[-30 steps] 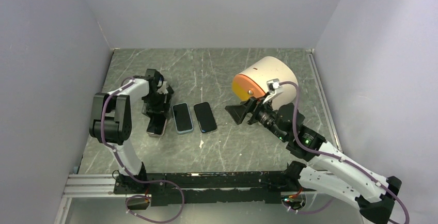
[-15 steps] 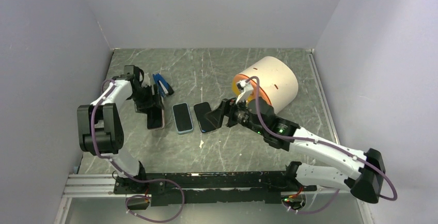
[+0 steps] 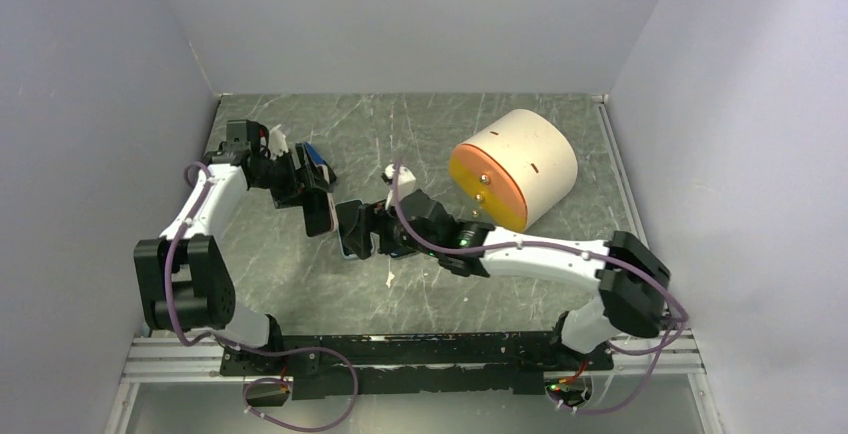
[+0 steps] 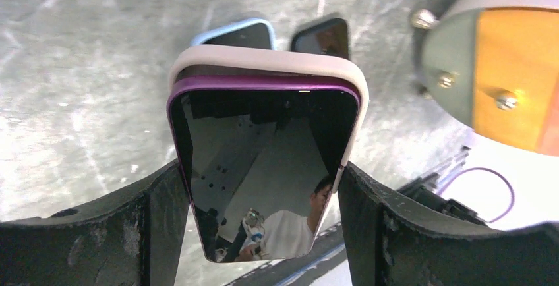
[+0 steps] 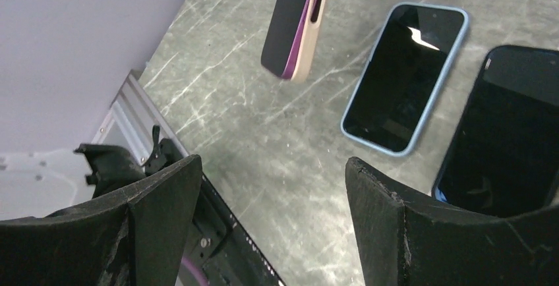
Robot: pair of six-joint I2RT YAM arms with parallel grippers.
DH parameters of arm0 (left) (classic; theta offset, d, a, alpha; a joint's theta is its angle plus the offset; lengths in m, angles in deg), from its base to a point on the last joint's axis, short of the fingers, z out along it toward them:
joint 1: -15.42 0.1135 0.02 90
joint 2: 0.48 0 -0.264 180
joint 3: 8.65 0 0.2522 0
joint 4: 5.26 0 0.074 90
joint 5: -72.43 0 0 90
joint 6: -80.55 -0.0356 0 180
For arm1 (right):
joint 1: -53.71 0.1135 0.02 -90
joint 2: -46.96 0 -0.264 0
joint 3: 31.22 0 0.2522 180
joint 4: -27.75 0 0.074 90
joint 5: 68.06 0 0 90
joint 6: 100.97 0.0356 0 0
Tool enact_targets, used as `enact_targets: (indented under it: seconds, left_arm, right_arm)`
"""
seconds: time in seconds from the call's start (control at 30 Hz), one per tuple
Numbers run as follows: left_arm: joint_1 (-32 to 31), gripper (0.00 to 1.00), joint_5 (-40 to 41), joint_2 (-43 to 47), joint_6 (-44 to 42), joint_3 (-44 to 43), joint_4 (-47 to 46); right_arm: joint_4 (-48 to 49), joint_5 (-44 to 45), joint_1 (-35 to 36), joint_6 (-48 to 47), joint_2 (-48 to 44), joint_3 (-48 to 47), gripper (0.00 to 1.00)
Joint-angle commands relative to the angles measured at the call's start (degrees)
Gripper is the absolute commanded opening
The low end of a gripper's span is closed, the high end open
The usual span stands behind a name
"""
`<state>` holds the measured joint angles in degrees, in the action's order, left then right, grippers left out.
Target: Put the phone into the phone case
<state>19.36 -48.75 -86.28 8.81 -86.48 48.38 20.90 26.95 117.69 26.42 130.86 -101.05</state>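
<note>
On the grey marbled table [image 3: 420,294] a big cream cylinder [image 3: 530,159] lies on its side. Above the table, the left gripper [image 4: 262,180] is closed on the sides of the purple phone [image 4: 264,141], which sits in the pale phone case [image 4: 264,62]. The right gripper [image 5: 271,167] hangs wide open and empty, near a blue-edged phone [image 5: 403,75] and a black phone [image 5: 501,128].

White shells over black joints clothe the left arm [image 3: 205,206] and right arm [image 3: 545,251]; purple cable [image 4: 488,169] trails each. Black bases at 6 o'clock; scuffed matte-black fingers [image 5: 158,213].
</note>
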Motion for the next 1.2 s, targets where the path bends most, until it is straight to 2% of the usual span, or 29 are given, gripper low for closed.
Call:
enact_targets:
  seconds: [0.0,0.37,0.5,0.67,1.0,1.17]
  left_arm:
    - [-0.5,0.34,-9.7,4.5,5.3,0.4,-2.1]
    - [-2.1,0.34,-11.7,7.7,5.1,0.0,1.4]
    - [-2.1,0.34,-12.3,7.2,3.9,-0.4,2.7]
    - [-2.3,0.33,-12.5,6.8,3.2,-1.8,4.0]
    - [-2.9,0.32,-13.3,5.5,4.0,-1.0,3.9]
    - [-2.9,0.32,-12.8,5.2,4.0,-1.0,3.9]
  right_arm:
    - [4.1,0.2,-0.1,-0.9,5.5,-7.3,0.82]
    - [5.2,0.0,0.0,-2.2,13.3,-12.7,0.78]
    - [5.8,-0.7,0.2,-4.5,13.9,-12.5,0.76]
    - [6.7,1.7,0.9,-9.7,14.0,-11.0,0.80]
    - [7.9,1.6,1.0,-11.4,15.1,-11.6,0.73]
    - [6.1,2.2,1.1,-10.9,15.8,-12.0,0.79]
